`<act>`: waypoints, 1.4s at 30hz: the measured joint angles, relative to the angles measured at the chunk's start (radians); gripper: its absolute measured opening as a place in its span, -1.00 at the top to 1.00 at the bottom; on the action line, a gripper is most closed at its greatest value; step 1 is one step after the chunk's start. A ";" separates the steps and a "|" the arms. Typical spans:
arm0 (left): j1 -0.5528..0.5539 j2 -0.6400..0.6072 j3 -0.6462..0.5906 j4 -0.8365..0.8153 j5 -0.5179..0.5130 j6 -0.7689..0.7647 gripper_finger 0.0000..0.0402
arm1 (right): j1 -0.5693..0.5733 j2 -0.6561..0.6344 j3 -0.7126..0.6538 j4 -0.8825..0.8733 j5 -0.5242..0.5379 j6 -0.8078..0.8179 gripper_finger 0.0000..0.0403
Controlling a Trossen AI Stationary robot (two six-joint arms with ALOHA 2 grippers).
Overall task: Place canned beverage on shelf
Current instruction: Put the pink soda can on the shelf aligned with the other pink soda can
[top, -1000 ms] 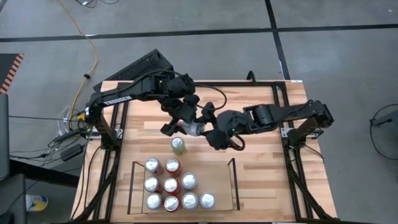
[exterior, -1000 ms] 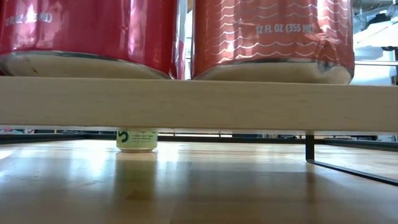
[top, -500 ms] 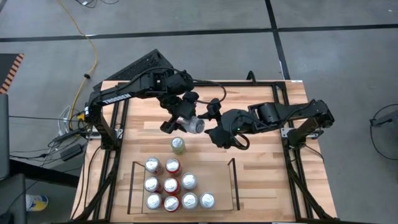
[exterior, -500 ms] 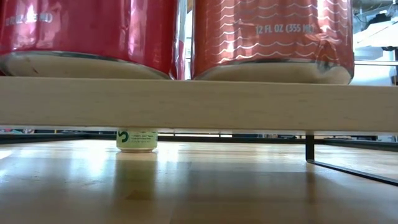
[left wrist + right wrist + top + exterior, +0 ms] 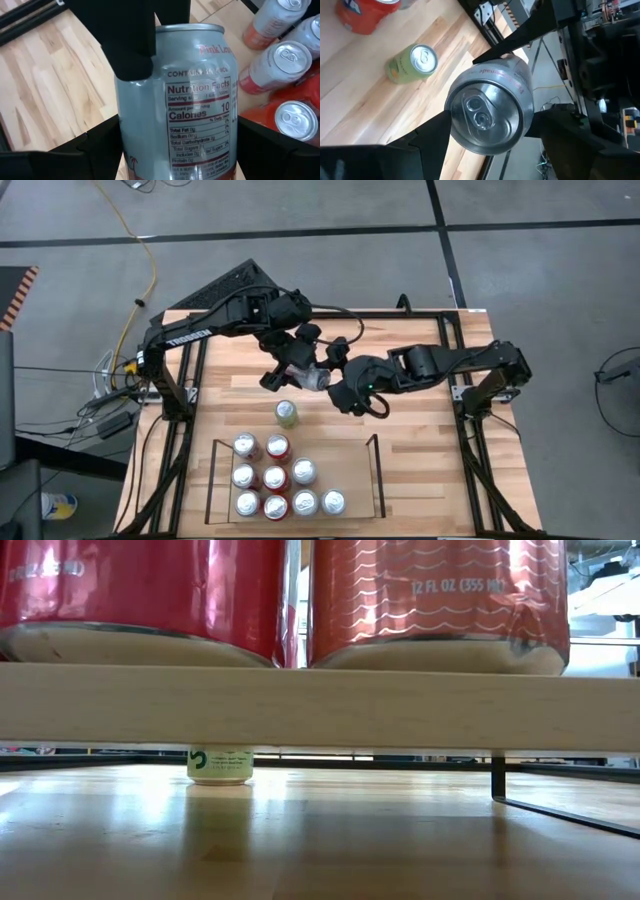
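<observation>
Up above the middle of the wooden surface (image 5: 420,440), both arms meet over one silver can (image 5: 311,376), which hangs in the air lying roughly on its side. The left claw (image 5: 293,368) is clamped on the can's body: its wrist view shows the nutrition label (image 5: 199,116) filling the frame, with a dark finger (image 5: 131,40) pressed across the can's upper side. The right claw (image 5: 338,380) has its fingers on either side of the same can from the other end, and its wrist view looks straight onto the lid and pull tab (image 5: 479,114). Whether the right fingers press the can or only flank it, I cannot tell. A green can (image 5: 287,413) stands upright on the surface just below the pair, outside the shelf (image 5: 376,475). Nine cans (image 5: 275,477) already stand inside, packed toward its left half. From table height, two red cans (image 5: 430,600) sit on the shelf's plank (image 5: 320,705), and the green can shows beneath it.
</observation>
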 joint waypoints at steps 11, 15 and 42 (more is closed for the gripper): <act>0.019 0.000 0.000 0.010 0.016 -0.003 -0.50 | 0.011 -0.011 -0.003 0.021 0.003 -0.021 -0.50; 0.020 -0.003 0.000 0.028 0.025 -0.003 -0.50 | 0.020 -0.028 -0.003 0.030 0.013 0.014 -0.50; 0.056 -0.002 0.002 0.094 0.093 -0.040 -0.50 | 0.052 -0.041 -0.003 -0.006 0.174 0.087 -0.50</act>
